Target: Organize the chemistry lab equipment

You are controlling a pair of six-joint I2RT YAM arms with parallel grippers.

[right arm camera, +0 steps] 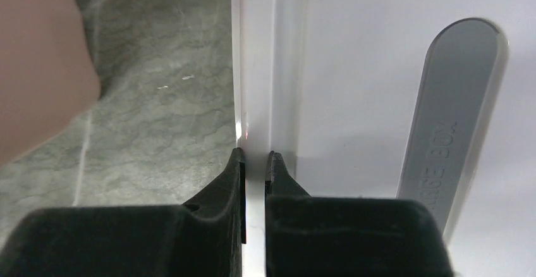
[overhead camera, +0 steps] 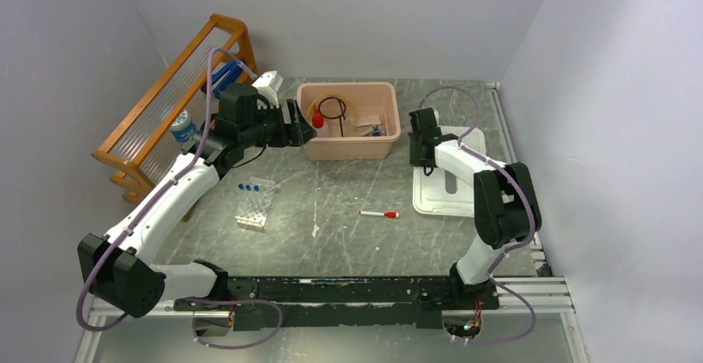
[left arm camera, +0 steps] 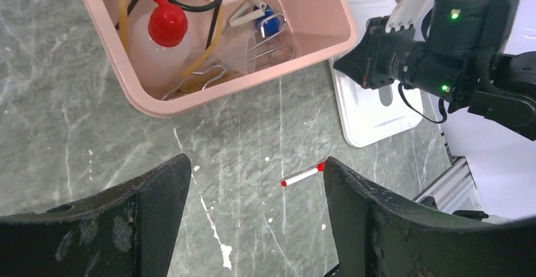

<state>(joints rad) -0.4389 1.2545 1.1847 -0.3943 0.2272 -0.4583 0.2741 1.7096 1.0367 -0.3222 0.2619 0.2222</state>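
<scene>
Left fingers (left arm camera: 126, 226) apart, squeeze bottle (left arm camera: 153, 46) beyond

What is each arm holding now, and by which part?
The right fingers pinch the white lid by its left edge; the left fingers hold nothing.

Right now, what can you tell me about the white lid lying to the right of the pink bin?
The white lid is a flat rectangular panel, seemingly smooth plastic, with rounded corners and a raised rim. A long grey inset carries embossed letters, BOX among them. It lies flat on the table, apart from the pink bin. The right gripper pinches the rim nearest the bin.
</scene>
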